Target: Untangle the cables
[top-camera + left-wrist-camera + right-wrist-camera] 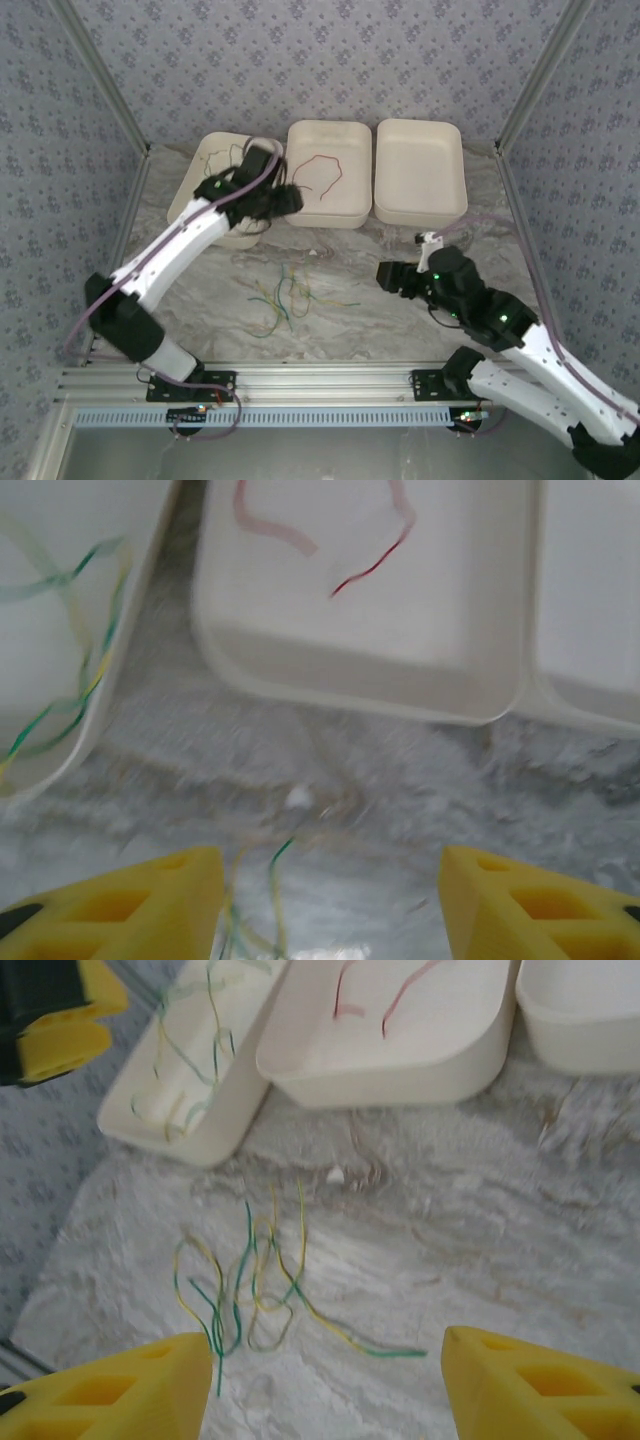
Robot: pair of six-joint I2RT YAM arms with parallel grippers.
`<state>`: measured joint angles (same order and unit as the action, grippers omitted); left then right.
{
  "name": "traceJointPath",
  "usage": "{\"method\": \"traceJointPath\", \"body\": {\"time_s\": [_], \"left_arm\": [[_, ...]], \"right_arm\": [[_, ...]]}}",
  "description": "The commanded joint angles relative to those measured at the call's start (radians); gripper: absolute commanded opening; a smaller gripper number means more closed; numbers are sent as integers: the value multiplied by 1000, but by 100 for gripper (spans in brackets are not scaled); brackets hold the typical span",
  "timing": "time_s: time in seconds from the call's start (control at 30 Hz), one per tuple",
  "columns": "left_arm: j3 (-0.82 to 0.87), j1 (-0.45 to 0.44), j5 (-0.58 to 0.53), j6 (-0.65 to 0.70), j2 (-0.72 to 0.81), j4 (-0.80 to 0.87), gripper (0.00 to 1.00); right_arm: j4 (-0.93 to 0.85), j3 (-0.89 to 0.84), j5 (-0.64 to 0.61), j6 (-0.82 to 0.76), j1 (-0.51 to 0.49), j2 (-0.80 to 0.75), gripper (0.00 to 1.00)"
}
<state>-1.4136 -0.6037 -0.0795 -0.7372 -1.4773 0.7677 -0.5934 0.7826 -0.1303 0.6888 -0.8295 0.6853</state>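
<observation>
At the far edge of the grey marble-patterned table (400, 325), three shallow white plastic trays stand side by side, apparently as bins for sorted colours. The left tray (185, 205) holds a few thin green and yellow wires (95, 670), the middle tray (310, 140) holds one thin red wire (372, 570), and the right tray (420, 180) lies bare. The loose tangle of green and yellow cables (255, 1280) is on the table nearer the arms, well apart from the trays.

The left fingers (150, 900) hover just in front of the gap between the left and middle trays, spread wide with nothing between them. This suits either a finished drop or a turn towards the heap. The right fingers (540, 1380) hang above the table to the right of the tangle. They are also wide and hold nothing, and they point towards the strands, probably to pick one out.
</observation>
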Motion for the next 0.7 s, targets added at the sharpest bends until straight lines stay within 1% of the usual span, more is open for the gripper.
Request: {"method": "traceJointPath", "body": {"time_s": [0.0, 0.07, 0.17, 0.23, 0.37, 0.53, 0.6, 0.63, 0.67], "left_arm": [[314, -1, -28, -144, 141, -83, 58], [472, -16, -8, -207, 231, -144, 58], [612, -26, -9, -260, 322, -172, 58], [665, -27, -15, -280, 351, -191, 64], [727, -24, 18, -308, 336, -260, 65], [777, -21, 67, -353, 259, -444, 64], [767, -26, 89, -358, 208, -470, 59], [763, -30, 93, -358, 184, -472, 51], [768, -34, 96, -361, 170, -485, 40]], "right_arm": [[85, -43, -146, 105, -136, 89, 64], [137, -55, -168, 139, -213, 178, 65], [223, -69, -175, 192, -297, 304, 65], [276, -75, -177, 218, -339, 377, 66], [347, -66, -190, 241, -392, 489, 66], [389, -65, -191, 243, -410, 539, 66], [388, -66, -192, 248, -409, 545, 66], [387, -70, -194, 253, -410, 545, 65], [386, -72, -196, 257, -410, 543, 65]]}}
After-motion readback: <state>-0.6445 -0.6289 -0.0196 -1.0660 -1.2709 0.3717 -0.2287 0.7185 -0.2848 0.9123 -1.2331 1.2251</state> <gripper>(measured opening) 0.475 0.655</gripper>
